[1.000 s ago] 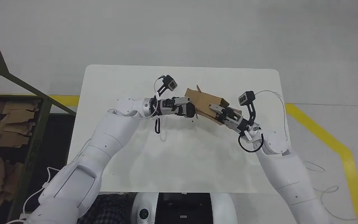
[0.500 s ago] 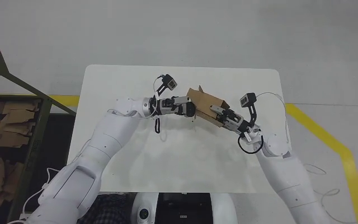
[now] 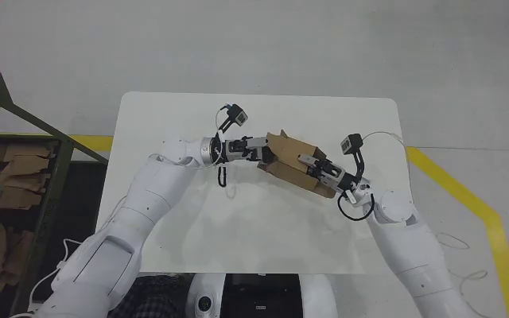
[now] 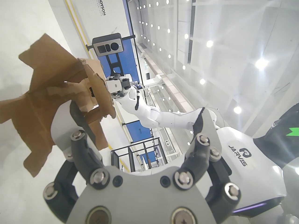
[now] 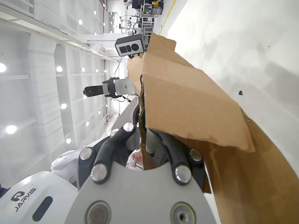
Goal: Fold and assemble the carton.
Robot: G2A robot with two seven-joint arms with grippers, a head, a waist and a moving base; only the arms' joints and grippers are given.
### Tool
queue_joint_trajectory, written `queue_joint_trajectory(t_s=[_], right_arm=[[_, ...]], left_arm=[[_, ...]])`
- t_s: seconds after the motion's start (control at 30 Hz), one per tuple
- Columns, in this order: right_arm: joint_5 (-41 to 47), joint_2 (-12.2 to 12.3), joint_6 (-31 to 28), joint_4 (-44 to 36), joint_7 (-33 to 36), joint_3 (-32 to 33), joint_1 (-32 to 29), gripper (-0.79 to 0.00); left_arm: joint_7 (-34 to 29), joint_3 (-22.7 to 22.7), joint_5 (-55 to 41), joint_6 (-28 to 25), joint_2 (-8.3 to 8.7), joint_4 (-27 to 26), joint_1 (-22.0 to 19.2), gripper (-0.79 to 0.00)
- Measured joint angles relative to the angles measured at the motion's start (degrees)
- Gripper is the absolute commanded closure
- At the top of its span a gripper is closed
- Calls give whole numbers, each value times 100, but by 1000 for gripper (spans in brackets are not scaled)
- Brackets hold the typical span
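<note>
The brown carton is half opened and held above the white table, slanting between my two grippers. My right gripper is shut on one wall at its right end; in the right wrist view that cardboard wall runs down between the fingers. My left gripper is at the carton's left end, open. In the left wrist view one finger lies against a ragged flap, and the other finger stands well apart in free air.
A dark bin of flat cardboard pieces stands off the table's left side. Yellow floor tape runs past the right. The table's front half is bare.
The carton has swung lower and toward the front right, opening into a longer box shape. The right gripper moved slightly right with it. The left gripper stayed near the carton's left end.
</note>
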Motion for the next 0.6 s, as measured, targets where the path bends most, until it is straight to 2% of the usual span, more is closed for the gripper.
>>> queue_joint_trajectory(t_s=[0.1,0.13,0.27,0.37,0.57,0.6], right_arm=[[-96,5,90,-29,-31,1,8,0],[-114,5,123,-38,-53,2,16,0],[-185,9,196,-60,-70,8,36,0],[-253,15,243,-79,-65,16,39,0],[-335,25,335,-120,-52,27,36,0],[-338,25,340,-125,-49,29,35,0]], left_arm=[[99,48,217,-100,21,-28,-18,-785],[133,67,285,-134,29,-39,-25,-742],[300,125,582,-301,67,-6,-64,-409],[373,176,646,-372,85,20,-81,-308],[489,279,795,-488,129,49,-127,0],[507,293,803,-506,135,50,-131,0]])
